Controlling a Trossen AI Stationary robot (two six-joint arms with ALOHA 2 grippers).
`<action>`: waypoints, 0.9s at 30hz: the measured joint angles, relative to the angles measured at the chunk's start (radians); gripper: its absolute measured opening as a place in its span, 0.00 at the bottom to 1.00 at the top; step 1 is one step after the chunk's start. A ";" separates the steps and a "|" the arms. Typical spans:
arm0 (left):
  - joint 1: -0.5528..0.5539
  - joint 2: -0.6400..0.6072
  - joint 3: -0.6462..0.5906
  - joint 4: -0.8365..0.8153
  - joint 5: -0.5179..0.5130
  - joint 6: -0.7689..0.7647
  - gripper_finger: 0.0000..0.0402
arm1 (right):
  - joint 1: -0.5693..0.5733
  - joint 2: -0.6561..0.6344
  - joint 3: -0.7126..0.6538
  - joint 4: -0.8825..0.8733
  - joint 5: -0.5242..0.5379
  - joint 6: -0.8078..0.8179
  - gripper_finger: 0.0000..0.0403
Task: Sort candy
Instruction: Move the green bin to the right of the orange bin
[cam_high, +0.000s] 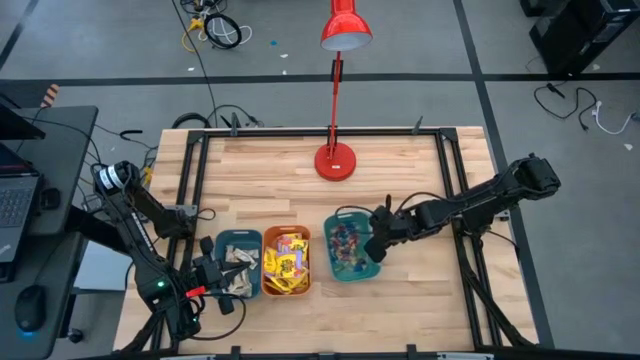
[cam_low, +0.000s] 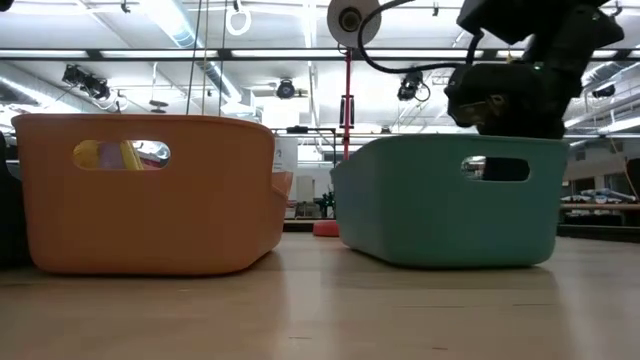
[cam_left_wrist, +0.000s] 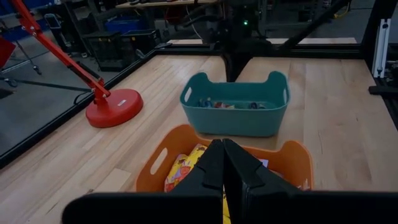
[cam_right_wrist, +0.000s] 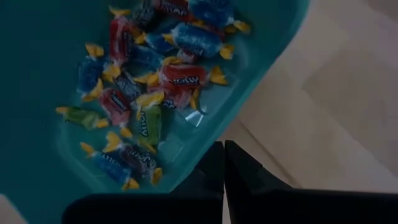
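Fingers (cam_right_wrist: 219, 163) of the right arm pressed shut, gripping nothing, poised over the right rim of the teal plastic bin (cam_high: 347, 268) near the tabletop's middle. Twist-wrapped red, blue and green candy (cam_right_wrist: 144, 81) heaped in that bin, just beyond and below the tips, long axes every way. Left arm's fingers (cam_left_wrist: 222, 168) likewise shut and empty, above the dark teal bin (cam_high: 237, 240) of pale bars, facing the orange plastic bin (cam_high: 287, 262) of yellow packets. Right arm nearer the twist-wrapped heap.

Red, blue, green candy (cam_right_wrist: 149, 93); teal bin (cam_right_wrist: 37, 74).
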 joint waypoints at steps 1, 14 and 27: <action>0.000 0.000 0.000 0.000 0.000 0.000 0.00 | -0.006 0.000 0.000 0.012 0.000 -0.014 0.00; 0.000 0.000 0.000 0.001 0.000 0.000 0.00 | -0.029 0.000 0.000 0.093 -0.002 -0.067 0.00; 0.000 0.000 0.000 0.001 0.018 0.000 0.00 | 0.022 0.000 0.000 0.104 -0.016 -0.018 0.00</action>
